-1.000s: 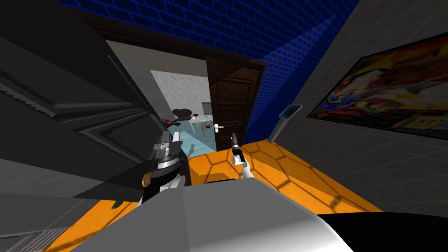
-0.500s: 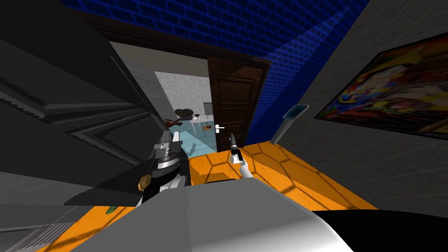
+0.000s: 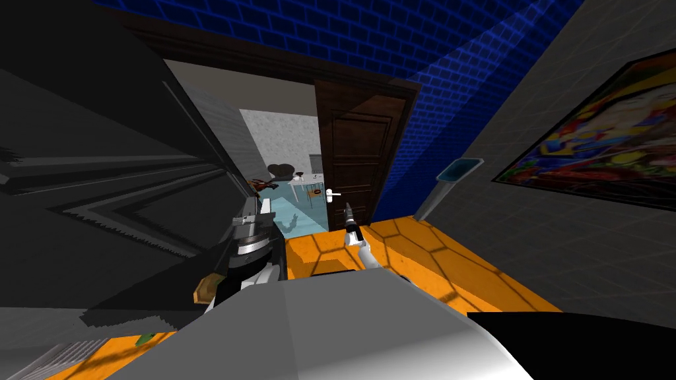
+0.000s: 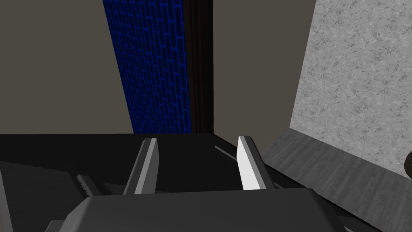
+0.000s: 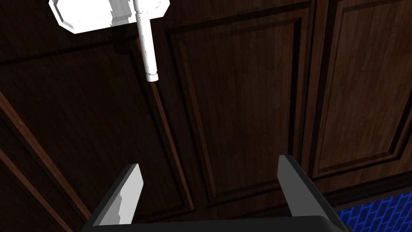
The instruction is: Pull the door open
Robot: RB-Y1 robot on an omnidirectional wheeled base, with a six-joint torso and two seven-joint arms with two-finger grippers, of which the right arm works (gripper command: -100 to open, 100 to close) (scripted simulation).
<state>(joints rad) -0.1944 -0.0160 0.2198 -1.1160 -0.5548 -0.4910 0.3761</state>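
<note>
Your head cam's swung slightly vs 0.5 s ago. R gripper (image 5: 209, 161) sits a bit nearer the open dark-wood door (image 3: 356, 158), fingers apart, empty. R wrist cam adds the white lever handle (image 5: 145, 48), untouched. L gripper (image 4: 198, 139) is apart too.

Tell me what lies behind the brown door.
Past the brown door, which stands ajar, the gap shows a pale blue floor, a white table and a speckled grey wall. Whatever is straight behind the door's panel is covered.
</note>
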